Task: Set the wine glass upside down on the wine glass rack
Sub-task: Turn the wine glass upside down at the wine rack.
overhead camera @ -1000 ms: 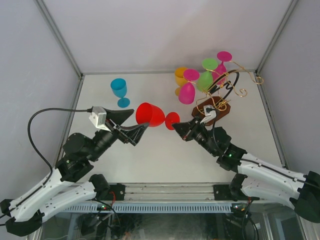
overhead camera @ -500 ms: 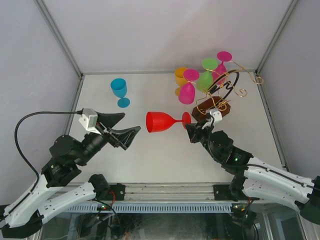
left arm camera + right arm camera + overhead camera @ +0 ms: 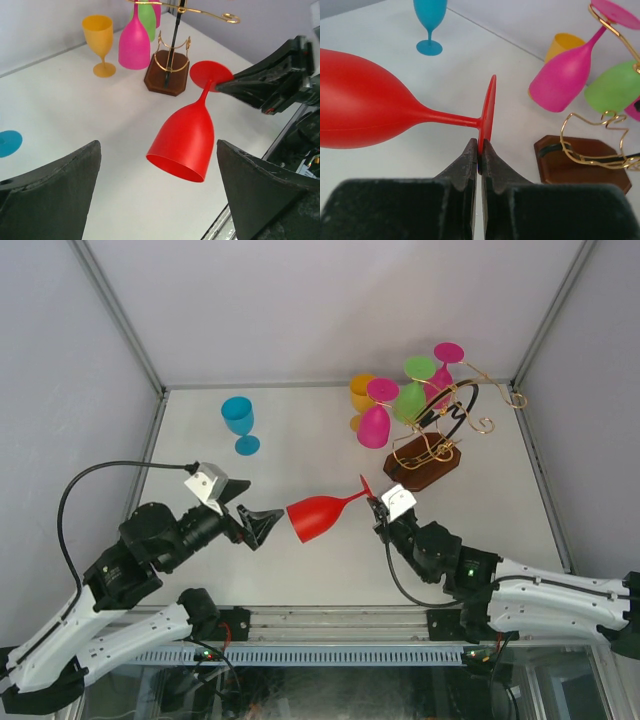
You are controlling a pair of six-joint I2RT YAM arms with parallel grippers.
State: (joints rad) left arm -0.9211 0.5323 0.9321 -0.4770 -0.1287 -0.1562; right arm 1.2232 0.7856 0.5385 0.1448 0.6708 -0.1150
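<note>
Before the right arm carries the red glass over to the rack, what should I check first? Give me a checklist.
1. Right fingers shut on the red wine glass: ok, pinching the rim of its foot.
2. Grip secure enough for the carry: cannot tell; only the thin edge of the foot is held.
3. Left fingers clear of the glass: ok, open and apart from the bowl.
4. Glass upside down: not ok, it is tilted, with the mouth angled down.
5. Free arm on the wine glass rack: ok, a scroll end on the right looks bare; the pink glass and green glass hang elsewhere.
</note>
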